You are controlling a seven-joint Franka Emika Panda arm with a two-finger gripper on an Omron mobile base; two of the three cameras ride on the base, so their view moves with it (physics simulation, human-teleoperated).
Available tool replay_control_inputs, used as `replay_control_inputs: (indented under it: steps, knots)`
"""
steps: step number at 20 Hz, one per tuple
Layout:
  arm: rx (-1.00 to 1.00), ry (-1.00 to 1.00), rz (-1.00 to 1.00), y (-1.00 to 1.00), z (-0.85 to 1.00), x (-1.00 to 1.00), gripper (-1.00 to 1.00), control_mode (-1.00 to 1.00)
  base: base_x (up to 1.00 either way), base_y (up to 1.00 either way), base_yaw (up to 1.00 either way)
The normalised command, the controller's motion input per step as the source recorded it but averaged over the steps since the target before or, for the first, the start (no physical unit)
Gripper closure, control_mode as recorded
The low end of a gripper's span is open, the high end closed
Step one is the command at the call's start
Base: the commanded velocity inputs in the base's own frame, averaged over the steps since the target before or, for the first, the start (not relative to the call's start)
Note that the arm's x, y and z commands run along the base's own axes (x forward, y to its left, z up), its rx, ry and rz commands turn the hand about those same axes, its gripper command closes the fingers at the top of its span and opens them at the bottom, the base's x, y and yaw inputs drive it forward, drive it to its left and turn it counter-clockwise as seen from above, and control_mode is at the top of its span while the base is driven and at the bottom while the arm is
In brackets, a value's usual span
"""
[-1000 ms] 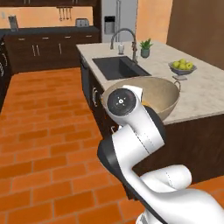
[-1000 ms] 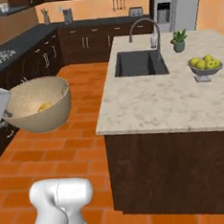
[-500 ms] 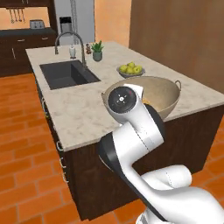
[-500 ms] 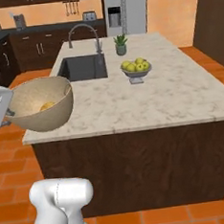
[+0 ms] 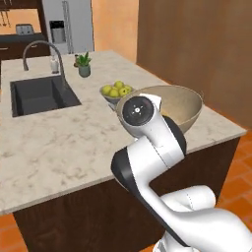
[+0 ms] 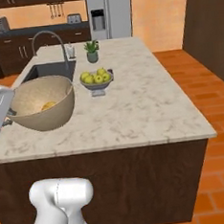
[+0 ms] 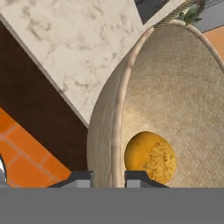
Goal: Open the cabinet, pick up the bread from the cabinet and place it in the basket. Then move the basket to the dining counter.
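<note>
— Hand view: the gripper (image 7: 108, 177) has one finger on each side of the basket (image 7: 175, 96) rim, clamped on it. The bread (image 7: 150, 157) lies inside, just past the inner finger.

— So the basket goes wherever the hand goes. Where is it against the counter (image 6: 147, 106)?

— In the right base view the basket (image 6: 41, 103) hangs over the near left part of the marble, between the sink (image 6: 36, 72) and the front edge, with the bread (image 6: 48, 106) low in its bowl. Whether its bottom touches the top, I cannot tell. In the left base view the basket (image 5: 179, 106) sits beyond the arm, just beside the fruit bowl (image 5: 115, 92).

— Then the coming move is the base driving on, I'd judge, with the basket held at this height, though the marble lies straight under it.

— Likely. Against a second ago, the whole scene has swung: the base drove around, so the counter's short end now faces us, and the basket, then out over the brick floor, now sits over the marble.
</note>
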Motion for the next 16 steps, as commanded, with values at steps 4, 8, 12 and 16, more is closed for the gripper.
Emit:
replay_control_inputs:
  steps: [4, 8, 12, 16]
  knots:
    - [0.0, 0.0, 0.0, 0.0, 0.0, 0.0, 1.0, 1.0, 0.34, -0.74, 0.08]
    - [0.0, 0.0, 0.0, 0.0, 0.0, 0.0, 1.0, 1.0, 0.37, -0.62, 0.19]
    - [0.0, 0.0, 0.0, 0.0, 0.0, 0.0, 1.0, 1.0, 0.49, -0.62, 0.23]
    - [0.0, 0.0, 0.0, 0.0, 0.0, 0.0, 1.0, 1.0, 0.48, -0.6, 0.22]
